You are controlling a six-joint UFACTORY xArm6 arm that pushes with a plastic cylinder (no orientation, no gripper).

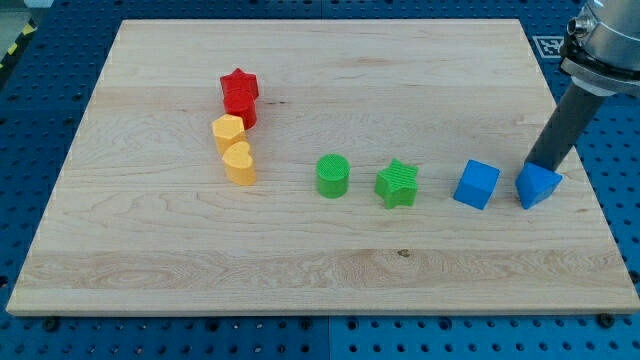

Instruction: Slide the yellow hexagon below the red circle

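Blue blocks lie nearest the view's bottom right: a cube (477,184) and a wedge-like blue block (538,186), against whose top edge my tip (533,166) appears to rest. No pincer is fitted, so no jaw state can be told. Further left stand a green cylinder (333,176) and green star (397,184). The yellow hexagon (227,131) is wedged between a yellow heart (240,162) and the red circle (241,108), itself crowded by a red star (239,84). Neighbours could be dragged along if the hexagon is pushed carelessly.

Yellow hexagon (227,131) touching red circle (241,108)
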